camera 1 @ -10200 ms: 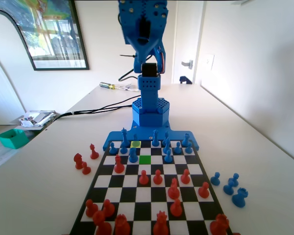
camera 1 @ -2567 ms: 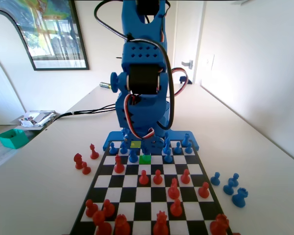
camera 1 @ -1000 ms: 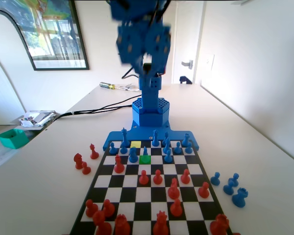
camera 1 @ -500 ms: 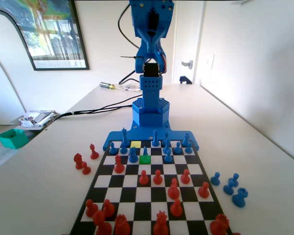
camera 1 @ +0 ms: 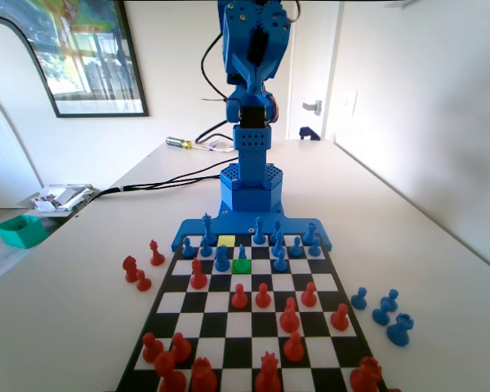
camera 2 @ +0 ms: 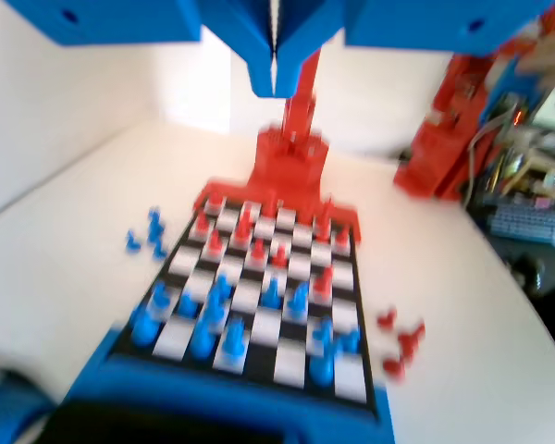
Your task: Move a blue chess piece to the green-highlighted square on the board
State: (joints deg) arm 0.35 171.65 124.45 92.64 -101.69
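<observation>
Wrist view: gripper (camera 2: 274, 79) empty, jaws closed (blue chess piece (camera 1: 242, 251) upright on green-highlighted square (camera 1: 242, 265)).

board (camera 2: 259, 305) blurred in wrist view

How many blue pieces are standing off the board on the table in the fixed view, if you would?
4, in a cluster right of the board: one nearest the board's edge, two further right, and the largest one closest to the camera. None seems hidden.
</observation>
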